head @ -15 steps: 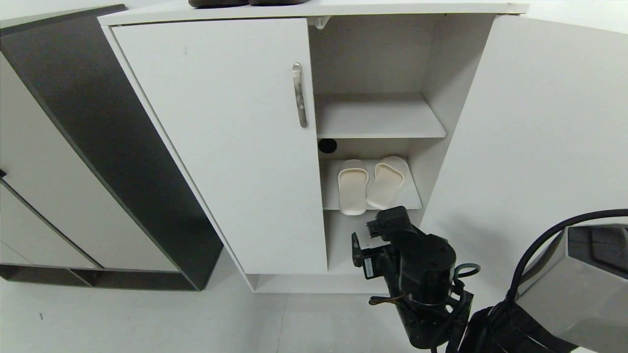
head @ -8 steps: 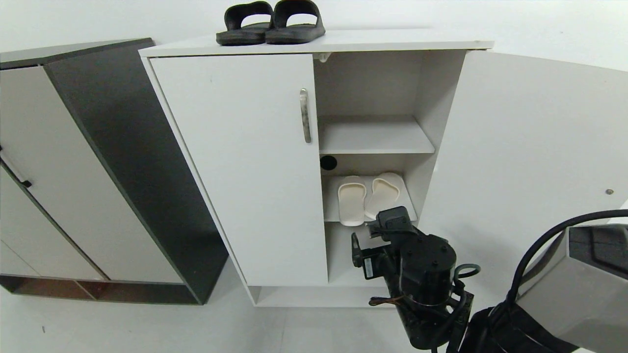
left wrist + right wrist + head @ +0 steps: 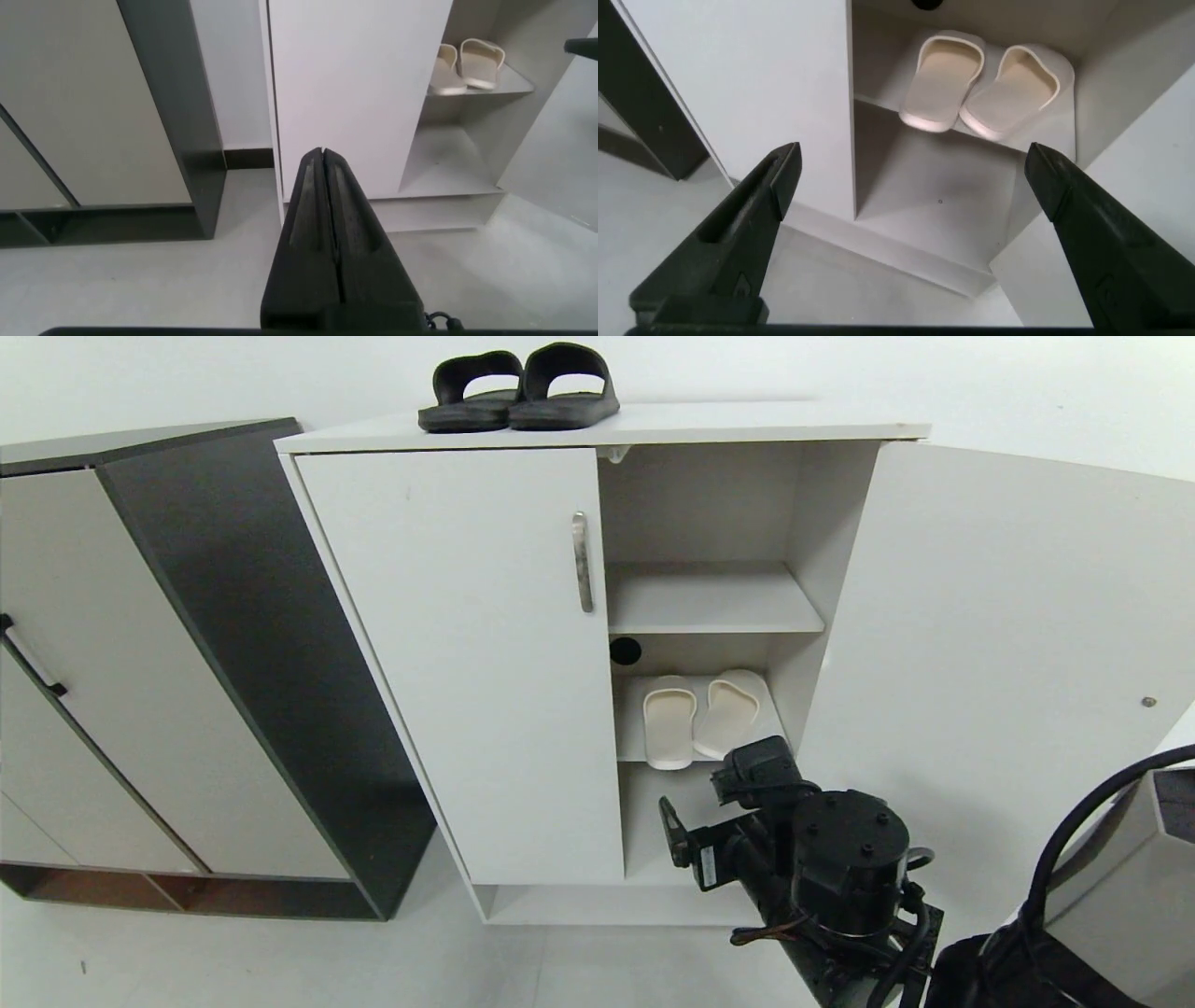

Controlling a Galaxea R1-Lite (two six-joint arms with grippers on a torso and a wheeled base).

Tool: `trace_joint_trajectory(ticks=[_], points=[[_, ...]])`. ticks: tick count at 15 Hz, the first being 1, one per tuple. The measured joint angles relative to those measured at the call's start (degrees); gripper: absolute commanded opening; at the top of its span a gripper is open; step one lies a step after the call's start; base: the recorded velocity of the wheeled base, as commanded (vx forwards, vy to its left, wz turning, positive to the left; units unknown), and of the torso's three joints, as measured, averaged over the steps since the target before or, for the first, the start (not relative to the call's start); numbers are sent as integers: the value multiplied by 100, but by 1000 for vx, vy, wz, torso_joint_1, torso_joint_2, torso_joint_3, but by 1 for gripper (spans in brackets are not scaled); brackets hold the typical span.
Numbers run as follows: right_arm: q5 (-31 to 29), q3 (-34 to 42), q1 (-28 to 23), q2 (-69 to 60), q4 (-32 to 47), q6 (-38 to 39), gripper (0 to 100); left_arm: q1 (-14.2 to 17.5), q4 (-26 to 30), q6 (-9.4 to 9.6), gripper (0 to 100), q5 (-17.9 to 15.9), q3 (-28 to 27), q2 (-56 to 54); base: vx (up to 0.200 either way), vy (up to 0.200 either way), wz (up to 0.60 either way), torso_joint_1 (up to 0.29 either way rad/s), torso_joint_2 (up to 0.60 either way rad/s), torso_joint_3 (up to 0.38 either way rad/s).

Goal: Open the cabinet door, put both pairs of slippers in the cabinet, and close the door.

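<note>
Head view now looks higher than a second ago, so the black slippers atop the cabinet show at upper centre. The white slippers lie inside, centre. My right claw gapes empty; my left claw is pressed closed, empty. The black pair comes next, I judge.

The head camera is looking down from high up at the white cabinet, catching its top and its open right side. The left wrist camera is sitting low and farther back, sighting along the left gripper. The right wrist camera is hovering close, peering between the spread tips of the right gripper. All three are sharing the cream slippers inside.
</note>
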Motion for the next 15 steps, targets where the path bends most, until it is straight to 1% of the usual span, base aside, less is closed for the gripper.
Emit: trace_joint_trajectory(ticks=[3,15], points=[[22,67,9,-44,0,0,100,0,0,-11,0,1,0,0,0,0,0,0,0,0],[117,155,-37,-46,-49,-2,100,0,0,-13,0,0,0,0,0,200,0,4,2,3]])
